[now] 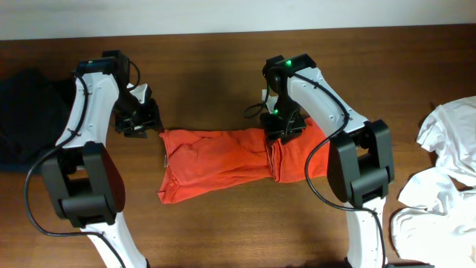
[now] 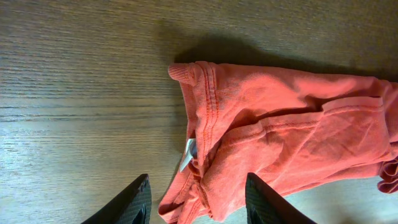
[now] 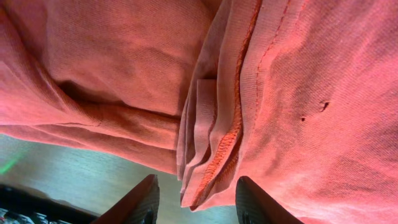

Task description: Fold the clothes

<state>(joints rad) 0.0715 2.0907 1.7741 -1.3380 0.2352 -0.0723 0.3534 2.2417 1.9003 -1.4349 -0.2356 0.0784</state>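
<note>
- Folded into a long band mid-table, the orange shirt (image 1: 223, 160) runs left to right, collar end left.
- Left gripper (image 1: 141, 123) hangs at that end, fingers apart, empty.
- Right gripper (image 1: 282, 130) hovers over the right-hand folds, fingers apart.
- Table (image 1: 223, 67) wood shows along both long edges.

My overhead cam looks slantwise down at the table (image 1: 223, 52). Left wrist cam hangs near the collar end of the red-orange T-shirt (image 2: 280, 124), and right wrist cam's way closer, at its other end. All three share that shirt.
</note>
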